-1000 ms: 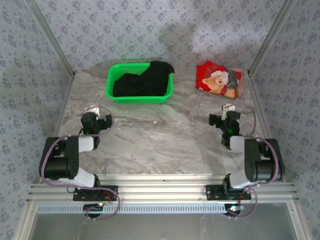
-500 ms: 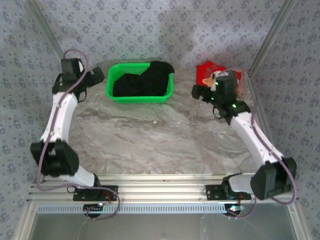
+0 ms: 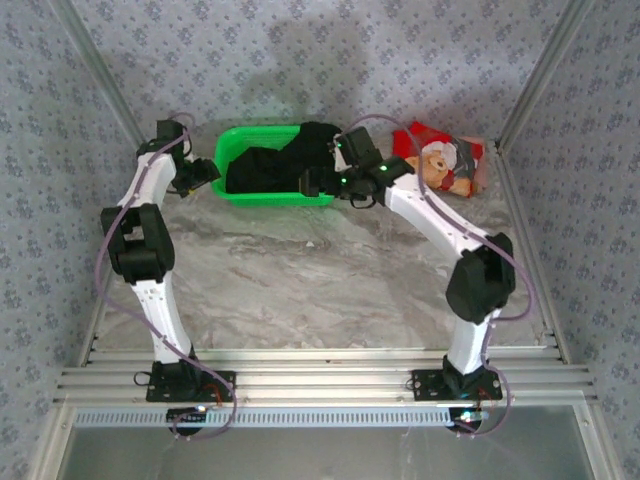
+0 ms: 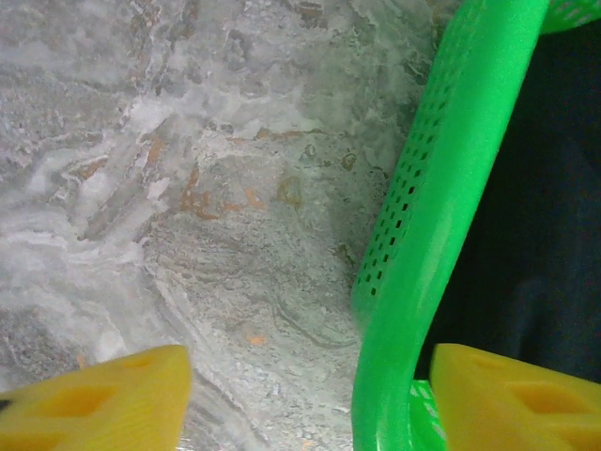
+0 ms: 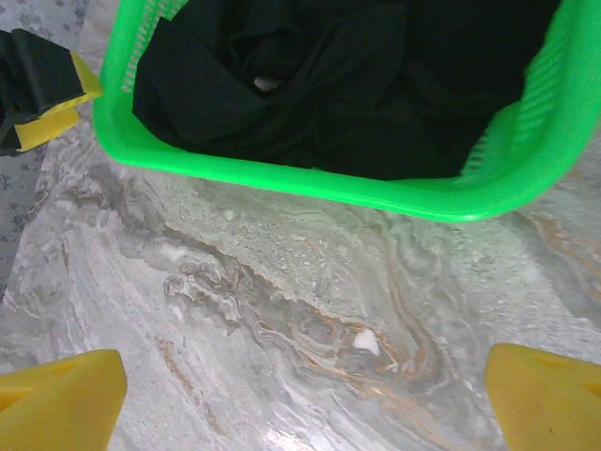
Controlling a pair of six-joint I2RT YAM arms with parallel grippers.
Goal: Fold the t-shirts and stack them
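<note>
Your left hand (image 4: 310, 404) has its fingers apart and straddles the end wall of the green basket (image 4: 441, 188). One finger is outside over the bare surface (image 4: 188, 188), and the other is inside above the black t-shirt (image 4: 535, 235). Your right hand (image 5: 300, 404) is spread wide too and holds nothing. It hangs over the surface with the basket's long wall just ahead of it, and the black shirt lies beyond that wall.

The black shirt sits bunched in the basket, and in the top view one part rides up over the rim at the corner away from your left hand. Expect it to be light, limp and a little clingy. It will sag and unroll as you lift, and it gives you nothing stiff to steer by.

Pick a raised fold or the part over the rim and pinch cloth only. The mesh looks like light plastic and will probably lift or slide if a finger catches it or the fabric snags. With your left hand as it stands, closing would likely clamp the wall rather than the shirt.

The red packet (image 3: 445, 160) lies on the surface behind your right hand, past its forearm.
</note>
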